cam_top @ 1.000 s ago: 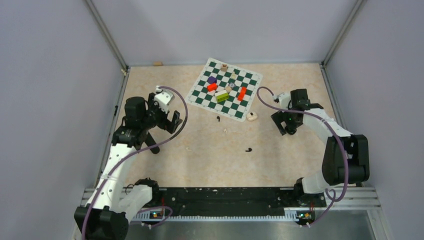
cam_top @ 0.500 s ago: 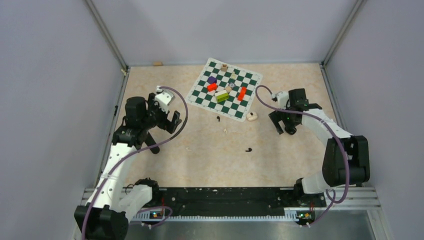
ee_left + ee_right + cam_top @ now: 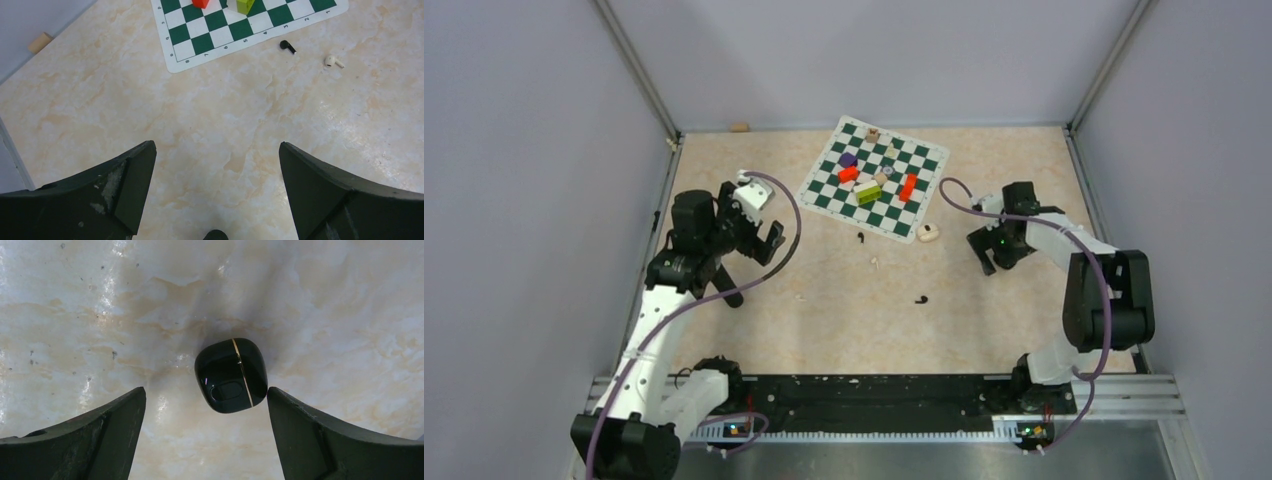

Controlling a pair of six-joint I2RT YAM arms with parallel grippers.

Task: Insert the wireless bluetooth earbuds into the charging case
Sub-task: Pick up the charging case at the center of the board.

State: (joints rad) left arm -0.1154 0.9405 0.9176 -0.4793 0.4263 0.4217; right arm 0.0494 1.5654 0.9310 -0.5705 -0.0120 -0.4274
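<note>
From above we cannot make out the charging case (image 3: 231, 375) at all, because the right pincer (image 3: 206, 390) hangs over it. Only the right wrist view shows it, a glossy black pod with a thin gold seam lying on the worktop (image 3: 844, 310) between the spread fingers. It sits close to the finger on that view's right, though we cannot tell whether they touch. The left pincer (image 3: 216, 147) is also spread wide and grasps nothing, its fingers cut off by the bottom edge of its own view. One black earbud (image 3: 861, 237) is a mere speck just off the near edge of the chessboard mat (image 3: 874, 178). The other black earbud (image 3: 921, 299) lies nearer the arms, well apart from the case. A white earbud (image 3: 333, 61) lies near the first, and a pale lump (image 3: 928, 233) by the mat's corner is too small to identify. Coloured blocks (image 3: 868, 192) stand on the mat. The worktop is beige, marbled and glossy with glare, enclosed by pale lilac-grey walls (image 3: 524, 200) and metal posts (image 3: 639, 75).
</note>
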